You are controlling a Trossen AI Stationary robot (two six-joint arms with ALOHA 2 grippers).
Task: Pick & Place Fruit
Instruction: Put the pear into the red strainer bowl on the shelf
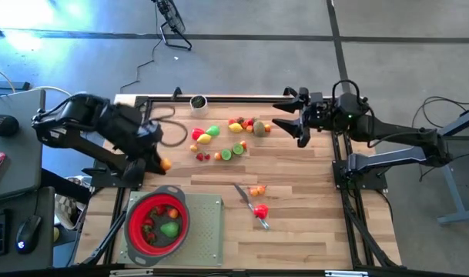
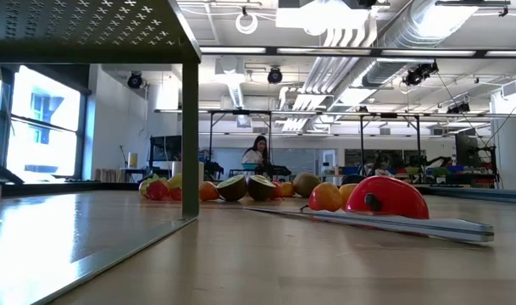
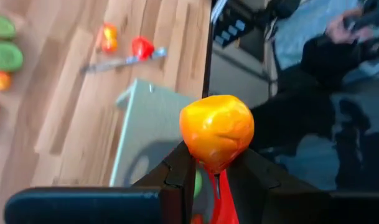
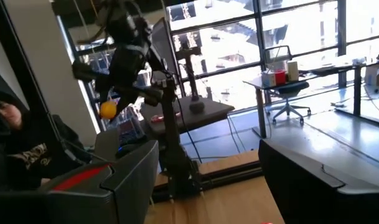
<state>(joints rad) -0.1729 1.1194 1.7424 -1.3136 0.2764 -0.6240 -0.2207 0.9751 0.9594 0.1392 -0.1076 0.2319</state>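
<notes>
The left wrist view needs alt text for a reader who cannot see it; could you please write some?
The left claw grips an orange toy fruit between its dark fingers, raised above a wooden table. Below lie a grey metal stand, a knife with small red and orange fruit beside it, and green fruit halves.

The wooden table carries a grey metal stand at its near left corner, with the red strainer on it. Right of the stand lie the knife, a red fruit and an orange one. Beyond the stand (towards the far edge) the other fruits lie scattered.
</notes>
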